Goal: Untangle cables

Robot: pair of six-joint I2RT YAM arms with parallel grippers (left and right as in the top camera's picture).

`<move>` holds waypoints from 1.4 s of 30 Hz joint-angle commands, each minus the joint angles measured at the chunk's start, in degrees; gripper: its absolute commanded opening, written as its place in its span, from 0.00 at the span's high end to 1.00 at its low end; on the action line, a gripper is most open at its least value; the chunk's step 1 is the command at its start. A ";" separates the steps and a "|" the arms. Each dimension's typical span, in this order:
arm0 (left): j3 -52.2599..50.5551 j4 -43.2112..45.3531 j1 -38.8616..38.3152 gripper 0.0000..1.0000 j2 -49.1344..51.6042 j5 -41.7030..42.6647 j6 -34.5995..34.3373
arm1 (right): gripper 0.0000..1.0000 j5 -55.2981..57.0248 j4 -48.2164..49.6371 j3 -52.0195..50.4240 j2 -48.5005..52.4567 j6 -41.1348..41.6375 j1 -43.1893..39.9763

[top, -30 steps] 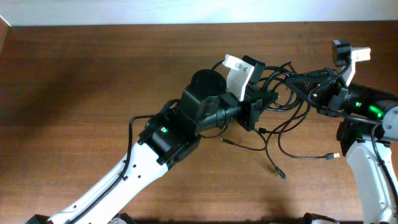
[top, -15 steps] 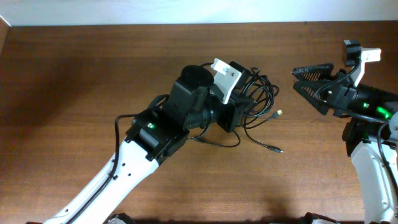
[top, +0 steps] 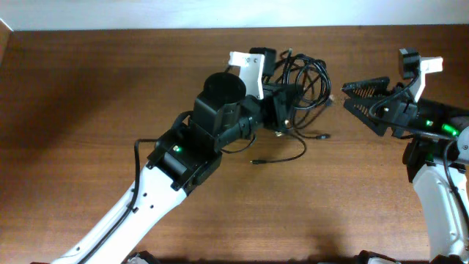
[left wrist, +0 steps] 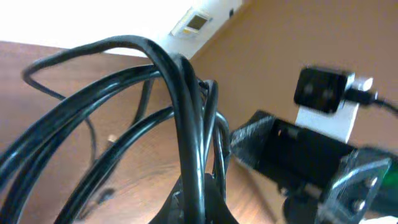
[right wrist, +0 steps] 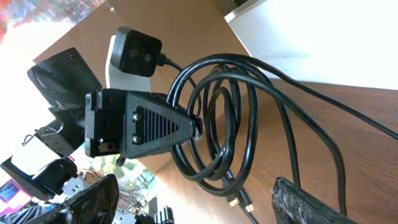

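Holding the cables point(top: 311, 72) as one bunch in the clenched left claw point(top: 287, 110), lifted near the far edge of the table point(top: 88, 88); from the right wrist, plainly a coil of several loops pinched at the crossing, with two strands running off to the right; from the left wrist, strands converging into the pinch, too tightly overlaid to count. Waiting just right of the coil with the right claw point(top: 357, 99): released, spread wide, grasping nothing, not touching any strand. Trailing below the bunch, a tail ending in a plug point(top: 322, 136) and a second tail point(top: 254, 161) hanging in the air, both apart from either claw. Probably mid-step: about to pass the bunch to the right claw, with most of the untangling not yet done. To do it well, keep the left claw tight and steady until the right claw has hold; aim the right claw at the loops of the coil, clear of the left claw; close on the whole bunch, not on one strand only; open the left claw only then; expect thin cord to slip or spring back.
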 commanded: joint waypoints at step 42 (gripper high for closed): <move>0.39 -17.77 4.31 0.45 -2.58 -12.33 16.79 | 0.96 44.85 -71.82 7.85 13.20 -32.48 8.70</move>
